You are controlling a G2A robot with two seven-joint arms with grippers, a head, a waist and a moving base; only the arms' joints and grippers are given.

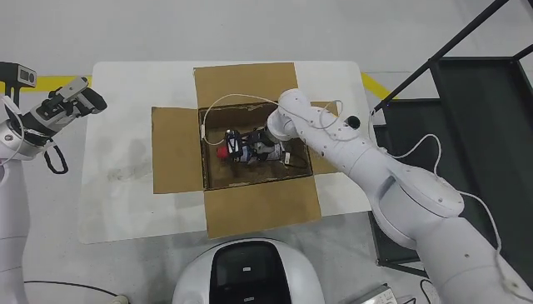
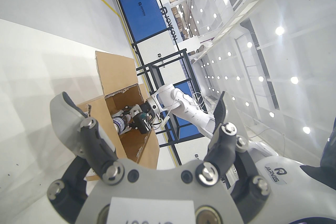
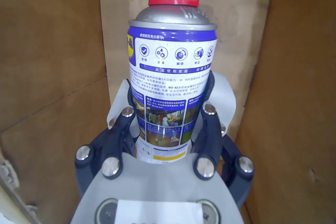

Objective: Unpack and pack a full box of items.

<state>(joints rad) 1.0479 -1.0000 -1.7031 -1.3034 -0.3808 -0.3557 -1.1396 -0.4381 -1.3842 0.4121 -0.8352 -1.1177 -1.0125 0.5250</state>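
My right pincer point(image 3: 169, 86), arm bent down into the brown cardboard box point(image 1: 177, 150), clamps a red-capped blue spray can point(image 3: 172, 51); my left pincer point(image 2: 143, 104) gapes wide, clear of the box.

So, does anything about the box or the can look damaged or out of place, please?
The cardboard box has ragged, torn edges at its flap folds. The spray can in the right gripper looks intact, red cap on.

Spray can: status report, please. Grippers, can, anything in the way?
Right gripper shut on spray can, down inside cardboard box. Left gripper open, at the table edge. Box walls close around can.
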